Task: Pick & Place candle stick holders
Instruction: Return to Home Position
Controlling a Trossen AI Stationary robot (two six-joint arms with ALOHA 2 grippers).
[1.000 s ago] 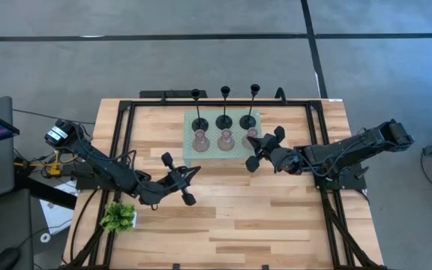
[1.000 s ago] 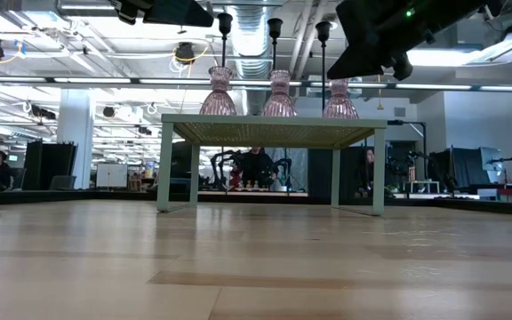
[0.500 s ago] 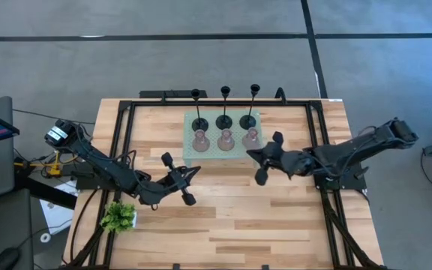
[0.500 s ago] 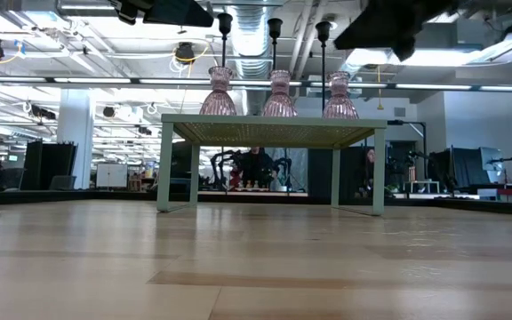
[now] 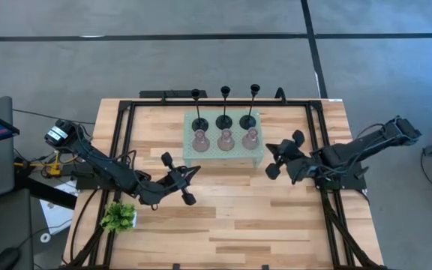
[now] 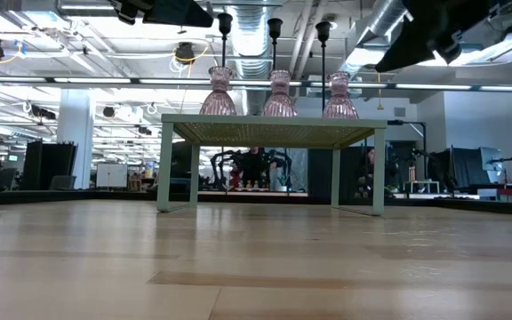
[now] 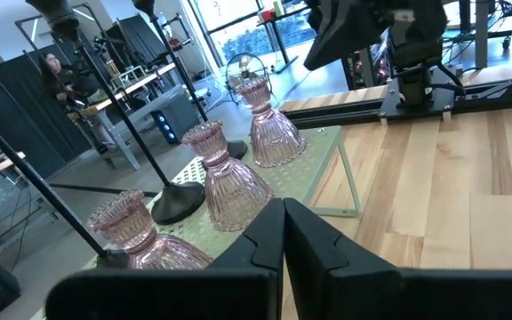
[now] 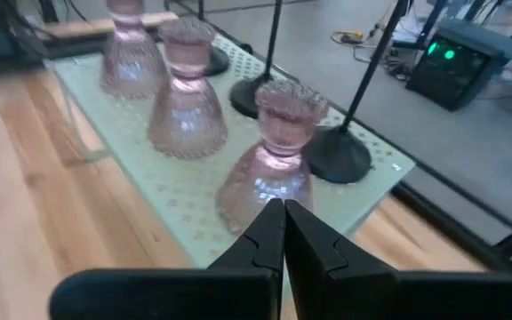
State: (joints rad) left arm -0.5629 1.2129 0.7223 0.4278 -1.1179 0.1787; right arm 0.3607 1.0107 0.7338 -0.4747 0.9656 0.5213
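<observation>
Three pinkish ribbed glass candle stick holders (image 5: pixel 224 139) are standing in a row on the pale green perforated stand (image 5: pixel 189 155), with three black thin-stemmed round-based holders (image 5: pixel 223 121) lined up behind them. The right claw (image 5: pixel 274 154) is hovering beside the stand's right end, fingers pressed together, empty. The left claw (image 5: pixel 194 173), likewise closed, is waiting over the wooden tabletop (image 5: pixel 238 217) near the stand's front-left corner.

Three pink glass candle holders (image 6: pixel 279 95) stand apart in a row on the pale green stand (image 6: pixel 274 124); three black stemmed holders (image 6: pixel 275 44) rise behind them; the right arm (image 6: pixel 434 31) hangs above the stand's right end, touching nothing.
</observation>
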